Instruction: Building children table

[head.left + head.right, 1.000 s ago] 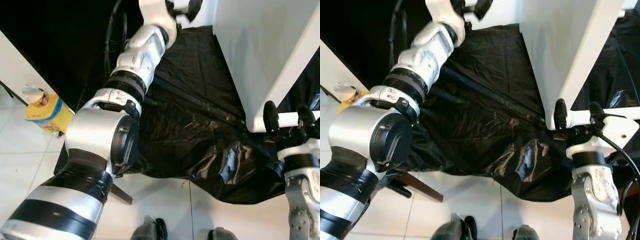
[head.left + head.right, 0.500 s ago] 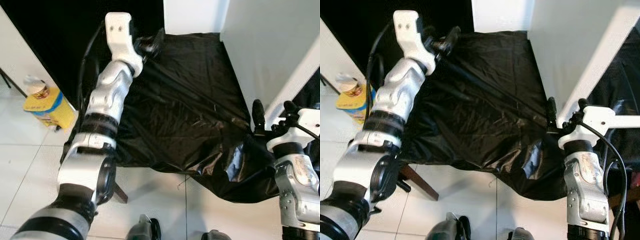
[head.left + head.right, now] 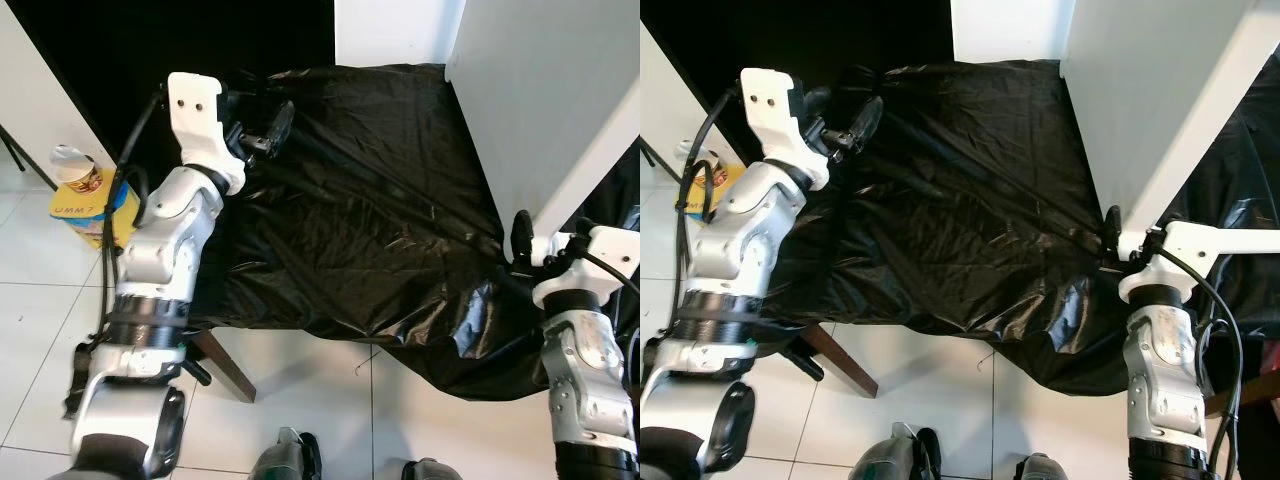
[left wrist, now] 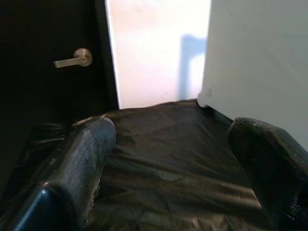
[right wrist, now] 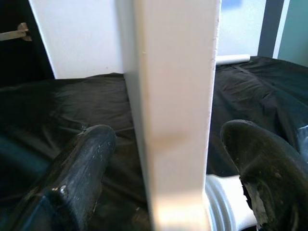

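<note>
A big white table panel stands on edge at the right, resting on a black plastic sheet. My right gripper is at the panel's near lower corner. In the right wrist view the panel's narrow edge stands between the two spread fingers, with a gap on each side, so this gripper is open. A white ribbed round piece lies at the foot of the edge. My left gripper hovers open over the sheet's far left part, with nothing between its fingers.
A yellow canister with a blue band stands on the white tile floor at the left. A dark door with a lever handle is behind the sheet. A wooden leg sticks out under the sheet's front. My feet are below.
My left arm has drawn back from the far top to the left side of the sheet. The camera has shifted. The right gripper has stayed at the panel's corner.
</note>
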`<state>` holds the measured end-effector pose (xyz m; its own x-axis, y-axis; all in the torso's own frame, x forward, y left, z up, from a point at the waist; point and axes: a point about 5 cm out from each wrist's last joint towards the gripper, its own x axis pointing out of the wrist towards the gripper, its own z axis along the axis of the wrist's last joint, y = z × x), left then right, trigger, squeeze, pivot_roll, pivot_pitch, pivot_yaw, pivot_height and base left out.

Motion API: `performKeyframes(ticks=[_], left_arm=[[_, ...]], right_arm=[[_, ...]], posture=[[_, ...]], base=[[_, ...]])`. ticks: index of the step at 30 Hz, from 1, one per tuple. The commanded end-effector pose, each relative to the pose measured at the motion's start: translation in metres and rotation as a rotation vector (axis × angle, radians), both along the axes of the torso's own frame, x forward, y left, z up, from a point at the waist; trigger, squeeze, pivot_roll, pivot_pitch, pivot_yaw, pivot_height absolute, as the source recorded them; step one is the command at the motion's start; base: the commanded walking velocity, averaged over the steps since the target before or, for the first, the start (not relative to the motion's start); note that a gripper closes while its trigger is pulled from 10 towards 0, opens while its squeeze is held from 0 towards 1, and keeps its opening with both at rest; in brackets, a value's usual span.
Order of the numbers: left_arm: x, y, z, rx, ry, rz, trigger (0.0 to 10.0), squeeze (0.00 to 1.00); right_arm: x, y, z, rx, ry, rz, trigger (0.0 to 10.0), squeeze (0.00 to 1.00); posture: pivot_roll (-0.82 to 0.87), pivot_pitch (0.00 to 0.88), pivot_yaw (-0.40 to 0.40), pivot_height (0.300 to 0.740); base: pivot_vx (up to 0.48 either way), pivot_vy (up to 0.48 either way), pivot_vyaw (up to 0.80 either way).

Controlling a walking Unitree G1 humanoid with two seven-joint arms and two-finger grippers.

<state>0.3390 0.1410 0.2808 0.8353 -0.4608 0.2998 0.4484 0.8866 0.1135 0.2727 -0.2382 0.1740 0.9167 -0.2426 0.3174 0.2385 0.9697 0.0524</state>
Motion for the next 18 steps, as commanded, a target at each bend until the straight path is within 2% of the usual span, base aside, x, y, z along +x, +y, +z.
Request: performKeyframes(ticks=[1,3,4,9,10,13,14,15,17,18], left_arm=[[-0.011,-0.009,-0.003,0.079,0.011,-0.213,10.0,0.0],[-0.013,-0.009,-0.003,0.082,0.016,-0.214,10.0,0.0],[-0.022,-0.009,-0.006,0.104,0.023,-0.24,10.0,0.0],[-0.029,-0.012,-0.013,0.122,0.032,-0.26,10.0,0.0],[-0.035,-0.016,-0.023,0.138,0.048,-0.261,10.0,0.0],[-0.038,-0.019,-0.028,0.146,0.057,-0.258,10.0,0.0],[-0.043,-0.024,-0.038,0.161,0.076,-0.258,10.0,0.0],[-0.043,-0.024,-0.038,0.161,0.076,-0.258,10.0,0.0],[-0.049,-0.033,-0.057,0.177,0.109,-0.258,10.0,0.0],[-0.049,-0.033,-0.057,0.177,0.109,-0.258,10.0,0.0]], right_arm=[[0.001,-0.003,-0.005,-0.009,0.012,-0.015,10.0,0.0],[0.002,-0.003,-0.005,-0.011,0.014,-0.015,10.0,0.0],[0.008,-0.004,-0.006,-0.012,0.019,-0.004,10.0,0.0],[0.015,-0.004,-0.007,-0.013,0.026,0.009,10.0,0.0],[0.021,-0.004,-0.008,-0.023,0.032,0.015,10.0,0.0],[0.024,-0.004,-0.008,-0.029,0.035,0.017,10.0,0.0],[0.029,-0.004,-0.009,-0.041,0.041,0.022,10.0,0.0],[0.029,-0.004,-0.009,-0.041,0.041,0.022,10.0,0.0],[0.036,-0.005,-0.009,-0.062,0.057,0.035,10.0,0.0],[0.036,-0.005,-0.009,-0.062,0.057,0.035,10.0,0.0]], posture=[[0.07,0.131,0.059,0.74],[0.07,0.131,0.059,0.74],[0.07,0.136,0.064,0.74],[0.07,0.134,0.06,0.74],[0.07,0.13,0.052,0.74],[0.07,0.13,0.052,0.74],[0.07,0.128,0.046,0.74],[0.07,0.128,0.046,0.74],[0.07,0.122,0.023,0.74],[0.07,0.122,0.023,0.74]], base=[[0.0,0.0,0.0],[0.0,0.0,0.0],[0.0,0.0,0.0],[0.0,0.0,0.0],[0.0,0.0,0.0],[0.0,0.0,0.0],[0.0,0.0,0.0],[0.0,0.0,0.0],[0.0,0.0,0.0],[0.0,0.0,0.0]])
